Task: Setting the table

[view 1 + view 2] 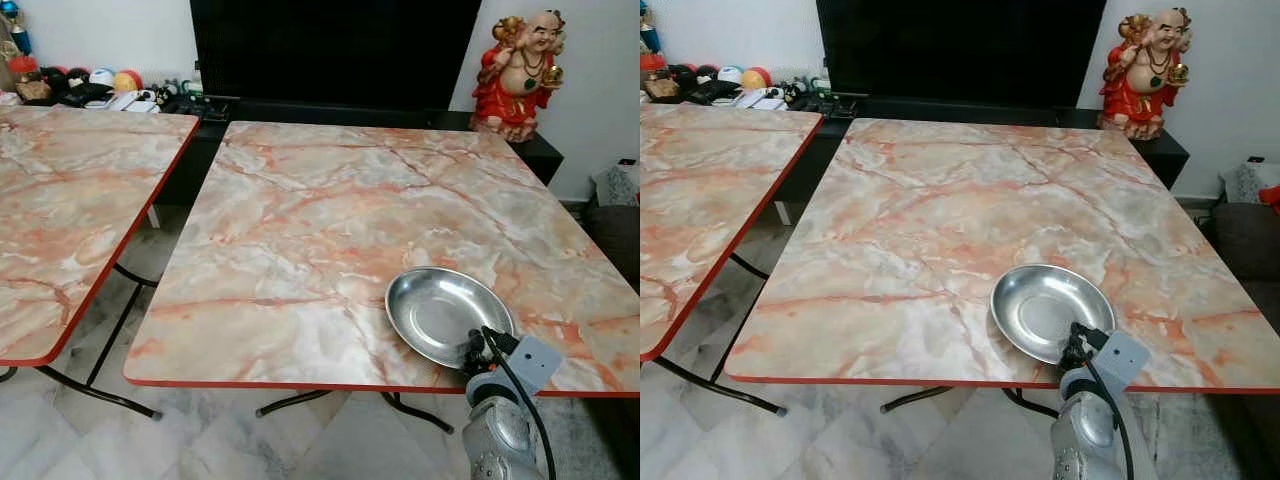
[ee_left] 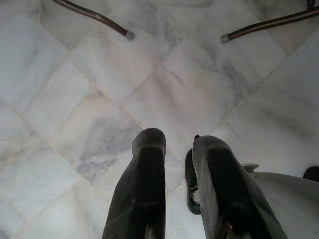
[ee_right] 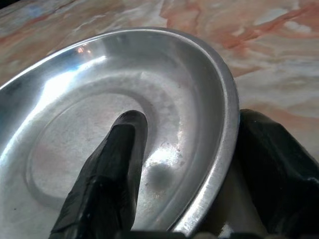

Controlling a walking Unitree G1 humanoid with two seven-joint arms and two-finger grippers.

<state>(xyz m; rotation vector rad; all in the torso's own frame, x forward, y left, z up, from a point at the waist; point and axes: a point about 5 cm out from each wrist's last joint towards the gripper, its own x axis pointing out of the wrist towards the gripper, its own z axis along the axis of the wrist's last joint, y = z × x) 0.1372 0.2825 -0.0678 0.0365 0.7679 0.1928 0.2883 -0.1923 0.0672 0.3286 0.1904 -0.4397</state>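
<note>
A round steel plate (image 1: 445,312) lies on the marble-pattern table (image 1: 300,220), near its front right edge. My right gripper (image 1: 478,350) reaches up over the table's front edge and is shut on the plate's near rim. In the right wrist view one finger (image 3: 117,164) lies inside the plate (image 3: 84,99) and the other (image 3: 274,164) sits outside under the rim. My left gripper (image 2: 179,149) hangs idle over the white floor tiles, its fingers a little apart with nothing between them.
A second table (image 1: 60,200) with the same top stands to the left, across a narrow gap. Behind are a dark TV (image 1: 330,50), a low cabinet with clutter (image 1: 100,90) and a red laughing statue (image 1: 520,70). Table legs (image 2: 99,17) cross the floor.
</note>
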